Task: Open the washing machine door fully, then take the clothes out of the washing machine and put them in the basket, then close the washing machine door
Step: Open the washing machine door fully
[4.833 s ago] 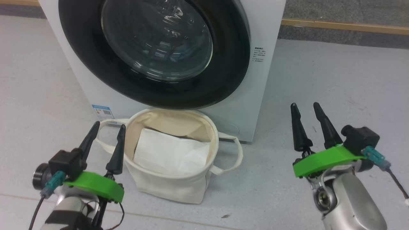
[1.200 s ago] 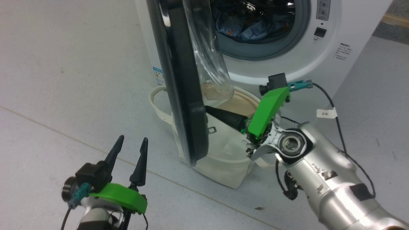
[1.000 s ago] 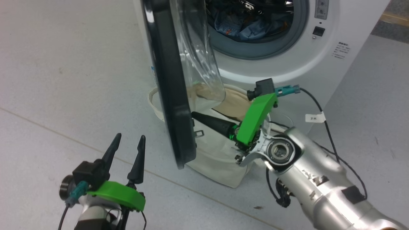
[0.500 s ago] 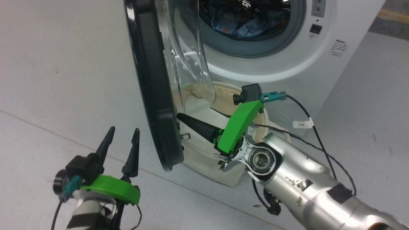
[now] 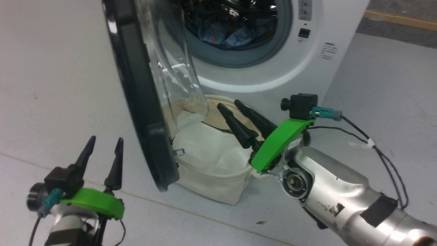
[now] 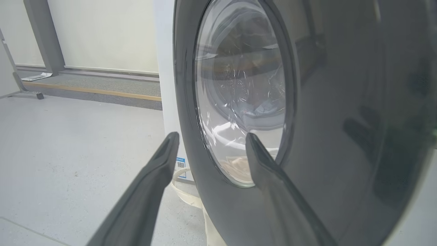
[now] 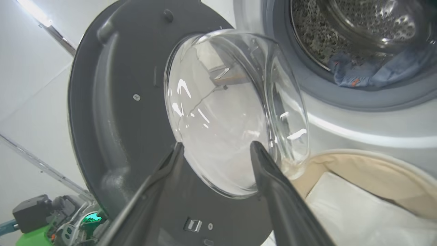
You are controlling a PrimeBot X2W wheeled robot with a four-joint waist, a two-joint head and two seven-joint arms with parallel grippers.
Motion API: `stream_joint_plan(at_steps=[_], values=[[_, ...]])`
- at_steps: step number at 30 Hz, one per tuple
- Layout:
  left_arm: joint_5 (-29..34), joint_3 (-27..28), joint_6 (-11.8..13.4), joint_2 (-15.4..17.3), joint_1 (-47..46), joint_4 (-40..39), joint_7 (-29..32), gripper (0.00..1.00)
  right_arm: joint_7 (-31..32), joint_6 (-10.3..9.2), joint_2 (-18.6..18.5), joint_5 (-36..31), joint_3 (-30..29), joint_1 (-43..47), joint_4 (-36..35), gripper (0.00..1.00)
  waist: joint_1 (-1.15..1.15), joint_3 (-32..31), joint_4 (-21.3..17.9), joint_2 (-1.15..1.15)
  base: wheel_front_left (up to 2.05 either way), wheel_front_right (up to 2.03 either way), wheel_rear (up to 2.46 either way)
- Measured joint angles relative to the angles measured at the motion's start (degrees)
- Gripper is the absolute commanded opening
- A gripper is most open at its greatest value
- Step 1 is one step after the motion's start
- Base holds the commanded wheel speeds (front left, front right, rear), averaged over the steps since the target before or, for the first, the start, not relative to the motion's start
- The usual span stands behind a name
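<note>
Door (image 5: 136, 102) swung wider, R gripper (image 5: 228, 104) off it by basket (image 5: 211, 177), jaws apart, L gripper (image 5: 106, 139) likewise

pale grey floor (image 5: 382, 89) spans the frame; the washing machine (image 5: 273, 78) stands on it at upper centre, the basket (image 5: 211, 171) just in front at centre, a small dark speck (image 5: 261, 222) at lower centre.

A pale grey speckled floor (image 5: 51, 85) spreads across the room, crossed by a thin seam (image 5: 205, 218), with a small dark fleck (image 5: 261, 222) lying on it. At the far edge a tan strip (image 6: 92, 90) runs along a darker grey band (image 6: 112, 84) at the foot of an off-white wall (image 6: 102, 34), where a grey pillar (image 6: 43, 34) stands in soft, even light.
</note>
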Motion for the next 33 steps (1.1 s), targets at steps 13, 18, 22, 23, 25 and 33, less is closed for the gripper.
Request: stream_joint_plan(at_steps=[13,18,22,23,25,33], values=[[-1.0,2.0,0.0,5.4,3.0,0.0,0.0,1.0,-2.0,0.01,0.5,-39.4,-36.9,20.0,-11.0,1.0,0.0,-2.9,-7.0,0.0,0.0,0.0,0.0],[-1.7,2.2,0.0,6.5,3.8,-0.2,0.0,1.0,-2.0,0.01,2.5,-49.1,-44.5,29.6,-15.1,1.0,0.0,-4.0,-8.5,0.0,0.0,0.0,0.0],[-2.1,2.7,0.0,6.9,4.9,-0.7,0.0,1.0,-2.0,0.01,2.5,-51.9,-47.3,32.8,-15.1,1.0,0.0,-4.6,-9.1,0.0,0.0,0.0,0.0],[-2.5,2.9,0.0,6.9,5.0,-0.8,0.0,1.0,-2.0,0.01,2.5,-52.6,-48.1,33.5,-15.0,1.0,0.0,-4.6,-9.2,0.0,0.0,0.0,0.0],[-3.2,3.4,0.1,6.9,5.2,-1.1,0.0,1.0,-2.0,0.01,2.4,-54.3,-49.9,35.0,-14.5,1.0,0.0,-4.8,-9.3,0.0,0.0,0.0,0.0],[-4.1,3.7,0.1,7.0,5.5,-1.4,0.1,1.0,-2.0,0.01,3.4,-56.7,-53.4,36.7,-14.5,1.0,0.0,-4.5,-9.5,0.0,0.0,0.0,0.0]])
